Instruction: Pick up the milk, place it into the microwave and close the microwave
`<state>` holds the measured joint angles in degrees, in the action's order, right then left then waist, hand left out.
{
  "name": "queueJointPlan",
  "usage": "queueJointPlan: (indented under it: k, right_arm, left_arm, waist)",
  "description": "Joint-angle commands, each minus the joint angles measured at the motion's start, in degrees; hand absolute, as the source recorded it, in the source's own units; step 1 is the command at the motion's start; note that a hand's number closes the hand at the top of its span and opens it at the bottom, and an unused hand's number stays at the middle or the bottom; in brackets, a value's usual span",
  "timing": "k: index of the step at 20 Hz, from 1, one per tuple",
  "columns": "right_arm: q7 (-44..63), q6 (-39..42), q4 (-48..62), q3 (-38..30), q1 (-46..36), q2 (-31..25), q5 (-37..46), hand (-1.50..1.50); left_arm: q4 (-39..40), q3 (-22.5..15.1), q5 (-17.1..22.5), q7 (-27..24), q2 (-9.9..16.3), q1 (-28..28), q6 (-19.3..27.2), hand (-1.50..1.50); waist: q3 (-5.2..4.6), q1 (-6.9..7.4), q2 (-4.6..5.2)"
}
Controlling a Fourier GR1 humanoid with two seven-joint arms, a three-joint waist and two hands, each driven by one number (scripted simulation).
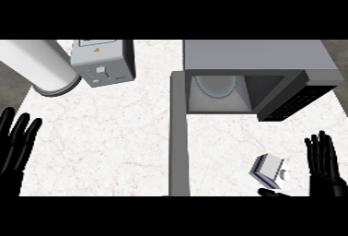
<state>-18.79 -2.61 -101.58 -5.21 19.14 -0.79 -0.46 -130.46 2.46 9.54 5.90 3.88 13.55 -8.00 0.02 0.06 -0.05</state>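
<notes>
The bench [115,138] was white marble with faint reddish veins. The microwave [258,57] was grey, its open door [179,138] a darker grey, its panel [293,102] black with pale dots, and its round plate [216,85] pale bluish. The milk [268,168] was white with blue edges. The toaster [102,62] was silver-grey. The roll [37,64] was white. Both robot hands, left [17,143] and right [325,163], were black.

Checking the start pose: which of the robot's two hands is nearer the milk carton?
The right hand, open just right of the milk carton. The left hand rests open at the counter's far left edge.
</notes>
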Motion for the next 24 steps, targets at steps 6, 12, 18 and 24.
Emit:
queueJointPlan:
  k: [6,12,18,24]
  right_arm:
    - [-11.6,2.0,15.5,-5.4,-1.8,-1.8,-2.2,-1.5]
    - [-21.0,3.2,29.2,-6.9,-5.2,-1.7,-2.6,-1.5]
    - [-24.0,7.0,37.2,-8.6,-9.8,-3.7,-5.1,-1.5]
    - [-32.7,7.1,51.2,-11.6,-14.9,-6.6,-4.9,-1.5]
  left_arm:
    - [-6.8,-1.8,-0.5,2.5,-1.6,5.5,-1.1,-1.5]
    - [-1.3,1.4,1.1,-1.9,-1.5,4.4,-3.9,-1.5]
    - [-6.7,-2.7,-3.5,2.5,-3.2,4.9,-0.9,-1.5]
    - [-3.8,-0.7,-2.0,0.6,-2.7,4.9,-3.0,-1.5]
  waist:
    - [0.0,0.13,-0.01]
    - [-0.01,0.1,0.02]
    - [-0.01,0.1,0.01]
    - [-0.01,0.13,0.03]
